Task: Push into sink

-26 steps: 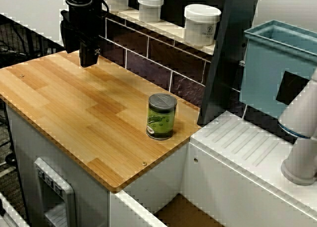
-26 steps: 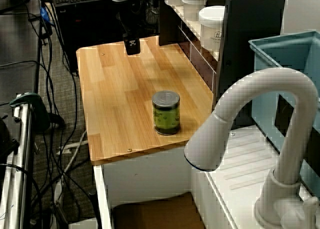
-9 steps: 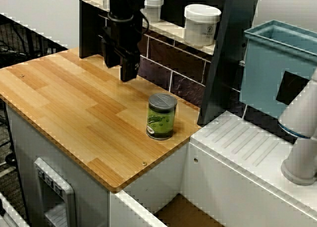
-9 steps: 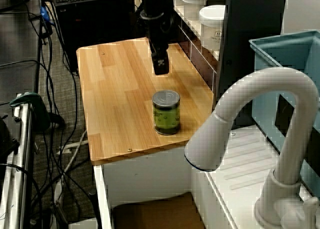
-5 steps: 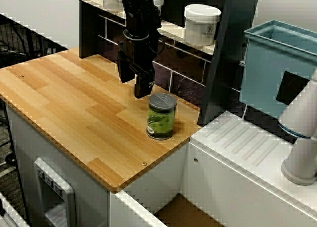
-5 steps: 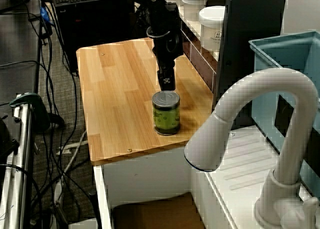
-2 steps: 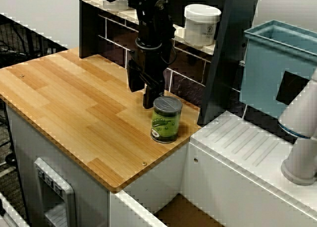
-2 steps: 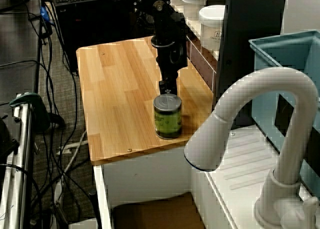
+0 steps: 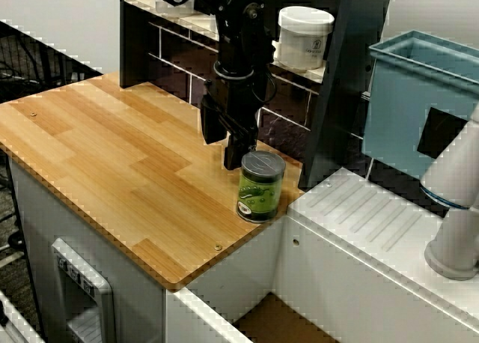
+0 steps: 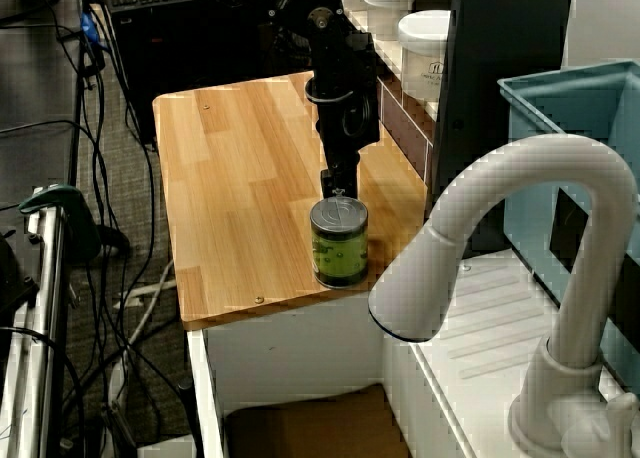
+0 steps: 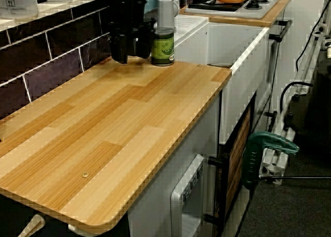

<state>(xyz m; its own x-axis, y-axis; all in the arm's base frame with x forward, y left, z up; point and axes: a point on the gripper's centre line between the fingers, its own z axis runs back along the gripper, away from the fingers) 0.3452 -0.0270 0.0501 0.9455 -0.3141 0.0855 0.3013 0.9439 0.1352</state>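
Observation:
The green can (image 9: 261,186) stands upright near the right end of the wooden counter (image 9: 112,163), close to the edge by the drainboard. My black gripper (image 9: 233,160) hangs tip-down right behind the can on its left, touching or almost touching its upper side, and its fingers are open with nothing held. The other overhead view shows the can (image 10: 339,241) just below the gripper (image 10: 333,184). From the low side view the gripper (image 11: 125,53) stands beside the can (image 11: 164,46). Only a corner of the sink's tan floor (image 9: 271,322) shows, below the counter's front right edge.
A white ribbed drainboard (image 9: 374,223) lies right of the can, with a light-blue bin (image 9: 419,103) behind it and a white faucet (image 10: 540,278) in front. White jars (image 9: 303,36) sit on the shelf above the dark tiled wall. Cables hang left of the counter.
My gripper travelled from the counter's far left corner to the can. In the last second it has pushed the upright can rightward, toward the counter's right edge.

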